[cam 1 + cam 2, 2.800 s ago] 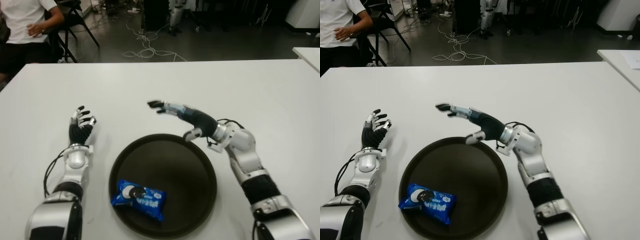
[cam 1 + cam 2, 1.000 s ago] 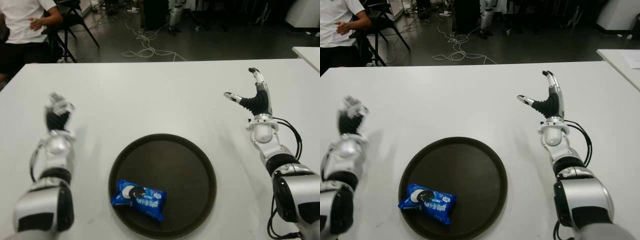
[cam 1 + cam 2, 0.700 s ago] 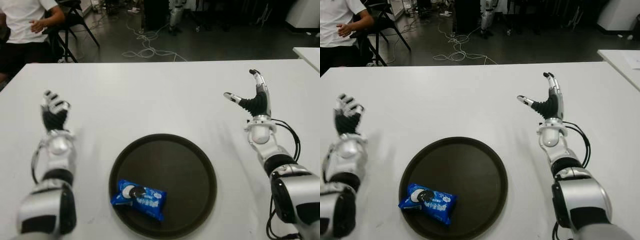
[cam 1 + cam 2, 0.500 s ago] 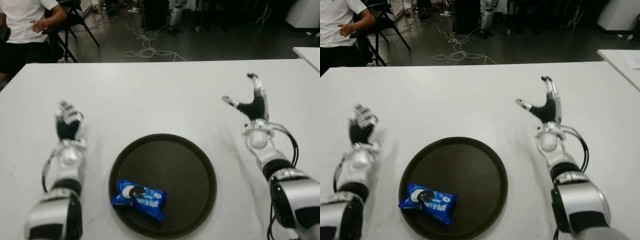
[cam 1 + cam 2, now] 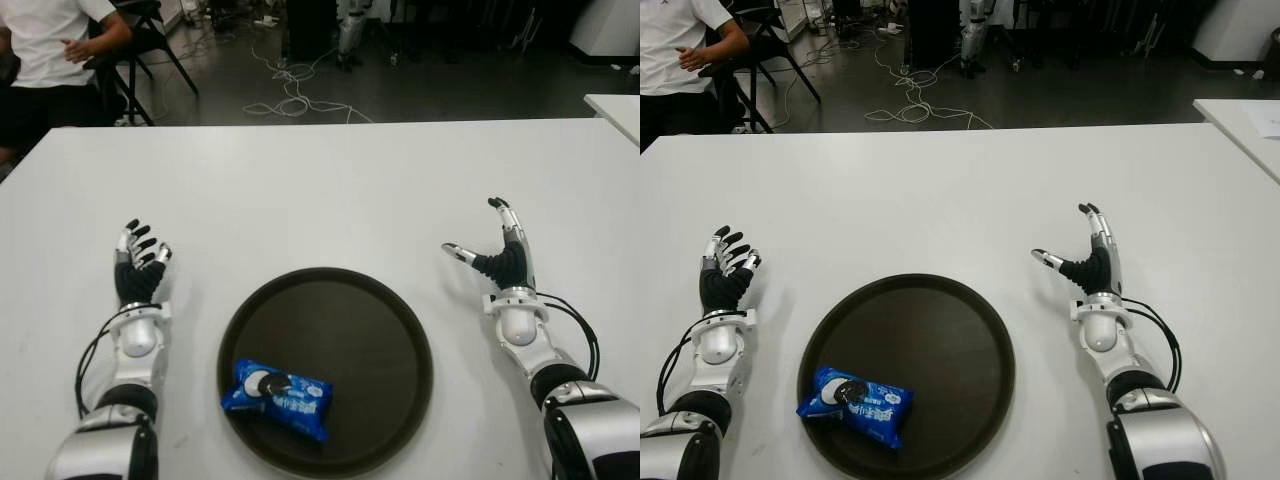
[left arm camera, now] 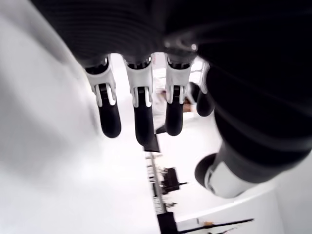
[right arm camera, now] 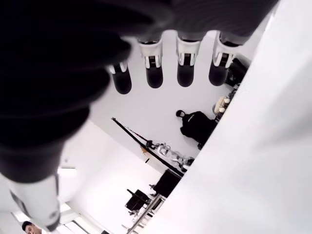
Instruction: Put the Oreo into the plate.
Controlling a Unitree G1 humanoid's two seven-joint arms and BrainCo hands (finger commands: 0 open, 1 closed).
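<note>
One packet: the Oreo [image 5: 277, 398], a blue wrapper, lay flat inside the plate [image 5: 390, 310], in the near-left part of it, close to the rim.
Plate: a dark round tray sat on the white surface [image 5: 320, 190], between the two hands and touching neither.
Left hand: the left hand [image 5: 138, 268] showed to the left of the plate, fingers pointing up and loosely spread, grasping nothing; its wrist view showed bare fingers [image 6: 139, 112] only.
Right hand: the right hand [image 5: 498, 258] showed to the right of the plate, thumb out and fingers extended, likewise empty.
Step in hand: judged from this layout, the placing was already done, and both hands were clear of the tray.
Next move: little appeared to be called for beyond keeping both hands off the plate; a re-grasp would only be needed if a more central position were wanted.
Background: a person [image 5: 50, 50] sat beyond the far-left corner of the surface.
</note>
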